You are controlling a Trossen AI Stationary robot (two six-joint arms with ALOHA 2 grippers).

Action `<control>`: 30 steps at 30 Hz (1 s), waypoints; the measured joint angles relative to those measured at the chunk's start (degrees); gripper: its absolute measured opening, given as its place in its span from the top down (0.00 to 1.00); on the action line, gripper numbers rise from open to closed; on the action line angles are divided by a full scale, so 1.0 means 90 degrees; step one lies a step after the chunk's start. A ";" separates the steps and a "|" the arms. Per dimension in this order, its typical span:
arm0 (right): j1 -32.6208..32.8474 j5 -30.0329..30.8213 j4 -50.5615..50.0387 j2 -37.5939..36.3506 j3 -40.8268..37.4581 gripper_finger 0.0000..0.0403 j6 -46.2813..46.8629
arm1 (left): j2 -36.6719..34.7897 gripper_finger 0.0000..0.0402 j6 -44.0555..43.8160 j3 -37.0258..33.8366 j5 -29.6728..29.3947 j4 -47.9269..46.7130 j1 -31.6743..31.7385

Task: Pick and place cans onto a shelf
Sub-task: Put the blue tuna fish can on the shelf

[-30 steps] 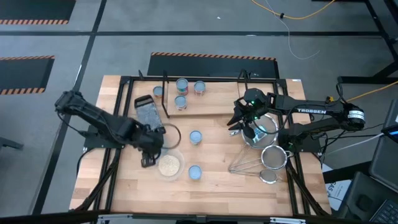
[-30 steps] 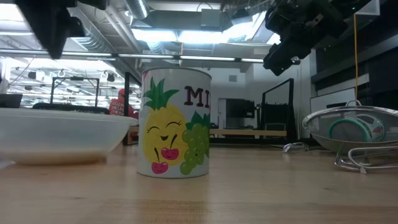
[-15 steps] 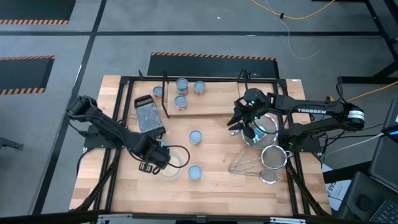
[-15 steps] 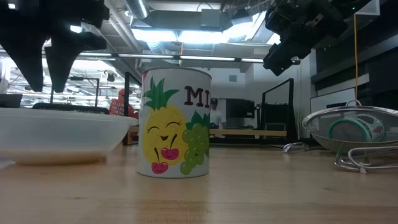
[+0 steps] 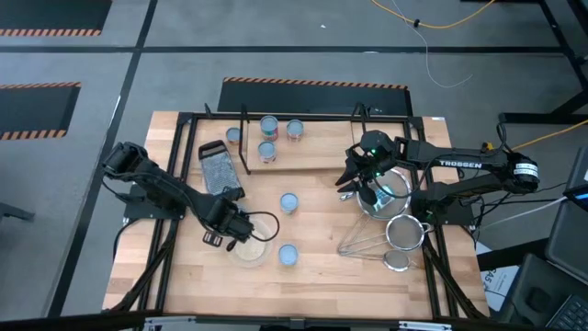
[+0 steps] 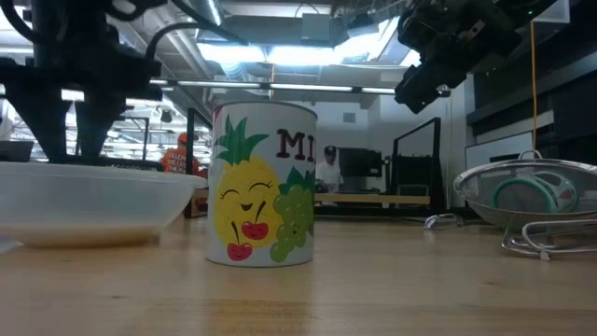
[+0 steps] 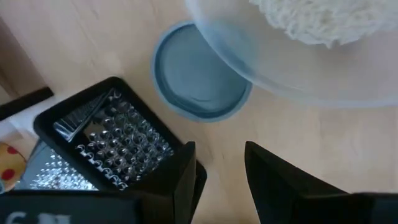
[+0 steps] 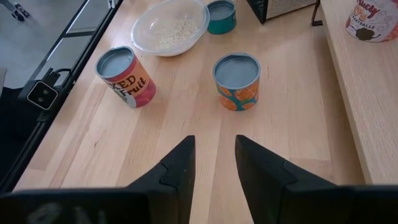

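Two cans stand on the table: one (image 5: 288, 202) in the middle and one (image 5: 288, 255) nearer the front, which is the pineapple-labelled can (image 6: 264, 182) in the low view. A third, blue-topped can (image 7: 199, 78) stands between the bowl and the grater. Several more cans (image 5: 268, 124) stand on the light-wood shelf (image 5: 312, 156) at the back. My left gripper (image 5: 231, 230) is open and empty, low beside the clear bowl of grains (image 5: 255, 241), its fingers (image 7: 186, 180) short of the blue-topped can. My right gripper (image 5: 354, 181) is open and empty, raised at the table's right (image 8: 214, 155).
A black-framed grater (image 5: 219, 170) lies left of the shelf. A wire strainer bowl (image 5: 384, 195) and smaller sieves (image 5: 400, 234) sit at the right, below my right arm. Black frame rails run along the table's edges. People show in the room beyond the table.
My left gripper has come nearly straight down, its fingers staying between the grater and the bowl of grains. It stays open. The cans and my right arm have kept still.
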 joint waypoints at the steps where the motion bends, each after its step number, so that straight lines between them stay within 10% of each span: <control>1: -0.0001 0.0000 -0.0001 0.0000 0.0000 0.71 0.0000 | 0.0000 0.67 0.0000 -0.0062 0.0001 0.0093 0.0030; 30: 0.0001 0.0000 -0.0001 -0.0002 0.0000 0.71 -0.0002 | -0.0002 0.73 0.0456 -0.0845 0.0324 0.1711 0.0105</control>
